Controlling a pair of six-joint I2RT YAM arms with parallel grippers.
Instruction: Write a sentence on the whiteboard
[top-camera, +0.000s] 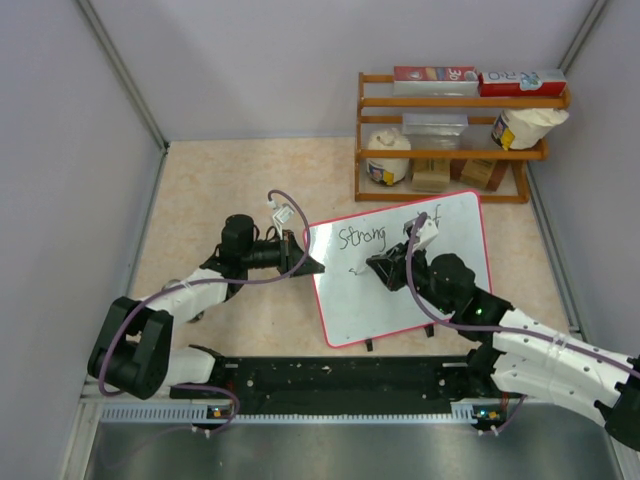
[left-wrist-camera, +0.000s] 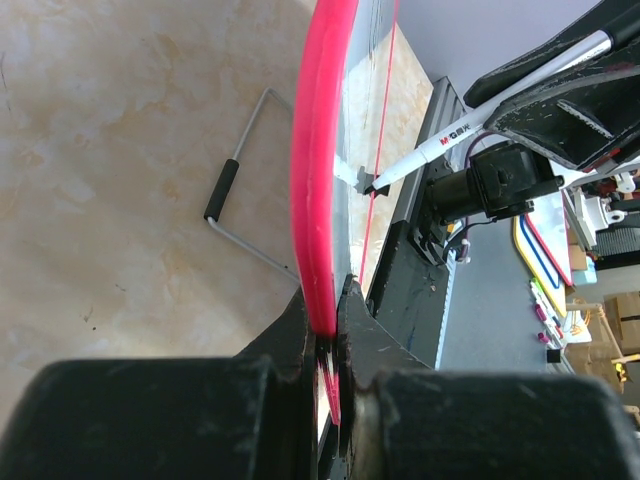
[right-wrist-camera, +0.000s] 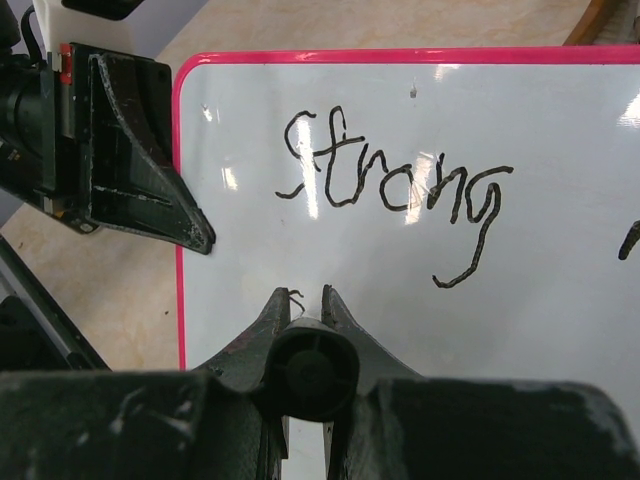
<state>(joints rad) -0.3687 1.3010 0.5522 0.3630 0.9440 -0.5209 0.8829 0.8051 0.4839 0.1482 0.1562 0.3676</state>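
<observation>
The whiteboard (top-camera: 445, 250), white with a red frame, stands tilted mid-table. My left gripper (top-camera: 305, 262) is shut on its left edge; the red frame (left-wrist-camera: 320, 150) runs between the jaws of that gripper (left-wrist-camera: 330, 320). My right gripper (top-camera: 385, 272) is shut on a white pen (left-wrist-camera: 470, 125), whose black tip touches the board about halfway up on the left. In the right wrist view the pen's black end cap (right-wrist-camera: 312, 372) sits between the jaws of the right gripper (right-wrist-camera: 305, 298), with a small fresh stroke just ahead. The sentence reads "Strong" (right-wrist-camera: 390, 185), and a further mark (right-wrist-camera: 630, 240) shows at the right.
A wooden rack (top-camera: 455, 135) with boxes, jars and bags stands at the back right, just behind the board. The board's wire foot (left-wrist-camera: 235, 190) rests on the beige tabletop. A black rail (top-camera: 340, 380) runs along the near edge. Grey walls close in both sides.
</observation>
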